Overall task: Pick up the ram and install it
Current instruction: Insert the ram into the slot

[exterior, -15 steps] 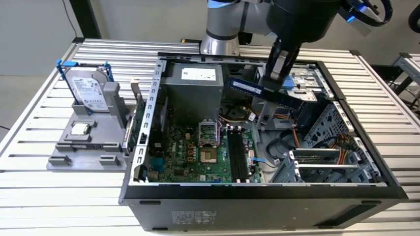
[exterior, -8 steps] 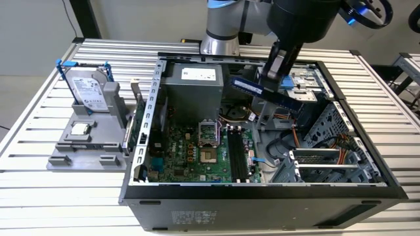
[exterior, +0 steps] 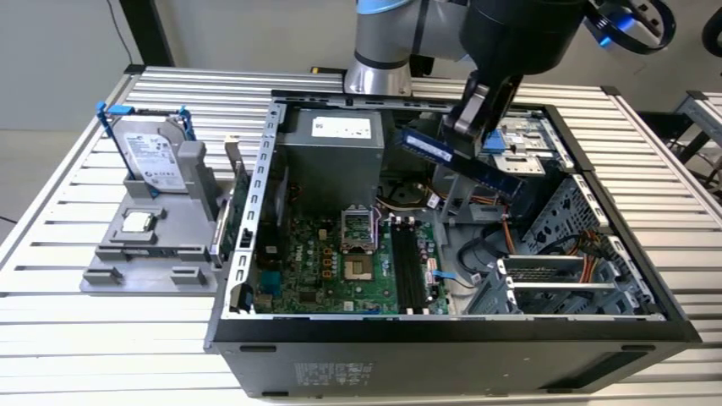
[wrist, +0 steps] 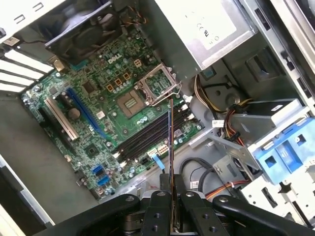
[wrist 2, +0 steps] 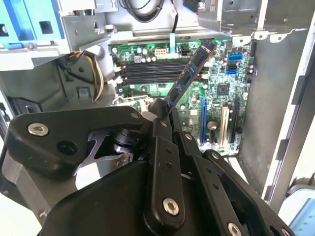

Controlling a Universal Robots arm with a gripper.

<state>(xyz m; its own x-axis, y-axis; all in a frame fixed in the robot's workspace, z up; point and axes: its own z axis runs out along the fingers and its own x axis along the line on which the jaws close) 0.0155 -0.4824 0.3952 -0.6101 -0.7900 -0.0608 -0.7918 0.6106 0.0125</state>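
1. the black two-finger gripper (exterior: 464, 138) is pinched onto the ram (exterior: 427, 145), a long, thin dark circuit-board stick. its fingers press on the stick's two flat faces. that grip likely leaves the contact edge free for seating.
2. in the exterior view the ram hangs in the air over the open black metal computer case (exterior: 451, 338). it sits above the drive-bay side, clear of the walls. it touches nothing but the fingers.
3. in the exterior view its long axis slants, with the higher end toward the exterior view's left and the lower end toward the exterior view's right.
4. in the second wrist view the ram (wrist 2: 189, 76) reaches out past the gripper (wrist 2: 160, 110) toward the green motherboard (wrist 2: 216, 88).
5. in the first wrist view the ram (wrist: 171, 142) appears edge-on as a thin line rising from the gripper (wrist: 172, 194). it crosses over the row of long black plastic memory slots (wrist: 147, 135).
6. the stick's length runs across the slots' direction, not along them, and it is well above them. by my reading it is being carried, not yet lined up or seated.
7. the silver hard drive with blue rails (exterior: 152, 156) stands upright on a grey stand outside the case. it is well apart from the gripper.
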